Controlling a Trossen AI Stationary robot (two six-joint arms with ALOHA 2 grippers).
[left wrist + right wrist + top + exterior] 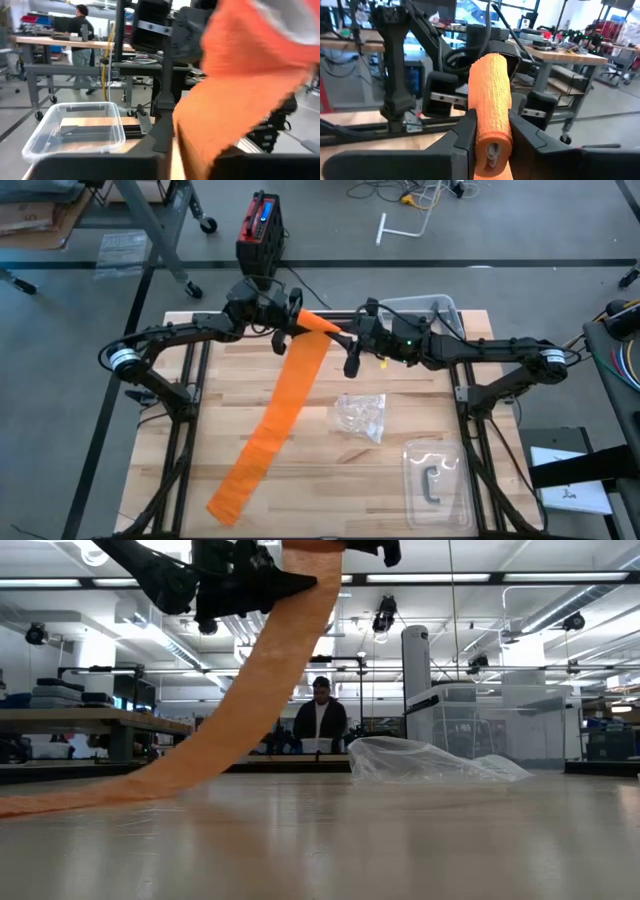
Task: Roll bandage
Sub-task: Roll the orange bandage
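You're mid-roll: the right gripper (492, 142) fingers clamp the bandage (285, 405) roll, the left gripper (283, 320) fingers are closed on the strip. Next, wind while keeping tension.

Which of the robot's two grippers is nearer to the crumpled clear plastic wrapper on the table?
Right. The right gripper, fingers shut on the bandage, hangs just beyond the plastic wrapper, towards the table's far edge. The left gripper, also gripping the bandage, sits farther off to the left.
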